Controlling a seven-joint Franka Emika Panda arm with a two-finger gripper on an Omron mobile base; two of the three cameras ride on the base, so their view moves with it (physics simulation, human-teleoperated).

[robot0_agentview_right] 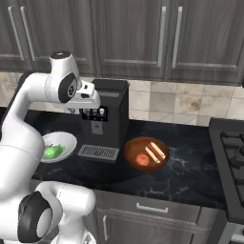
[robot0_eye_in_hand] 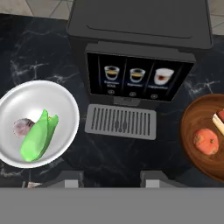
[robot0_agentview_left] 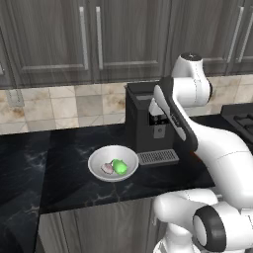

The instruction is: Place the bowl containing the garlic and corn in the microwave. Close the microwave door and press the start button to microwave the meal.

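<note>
Your bowl [robot0_agentview_left: 113, 163] is a shallow, glossy white-grey dish, wide as a plate, sitting on the black marbled counter [robot0_agentview_left: 44, 163] just left of the coffee machine's drip grille. From the hand camera you look almost straight down into the bowl [robot0_eye_in_hand: 37, 123]: the corn [robot0_eye_in_hand: 37, 136] is a bright green, shiny, elongated piece lying slantwise across the middle, and the garlic [robot0_eye_in_hand: 22, 127] is a small pale pinkish lump tucked against its left side, touching it. In the left base view the same pair reads as the green corn [robot0_agentview_left: 119, 166] on the right and the pale garlic [robot0_agentview_left: 107, 168] on the left.

The black coffee machine [robot0_eye_in_hand: 139, 57] stands right beside the bowl, its front panel showing three drink icons above a grey slotted tray. On the far side of it you see a brown wooden bowl [robot0_agentview_right: 146, 154] holding a reddish round piece and striped sticks.

The gripper [robot0_eye_in_hand: 113, 178] hovers high above the counter in front of the machine, its two dark fingertips [robot0_eye_in_hand: 65, 179] spread well apart with nothing held between them.
</note>
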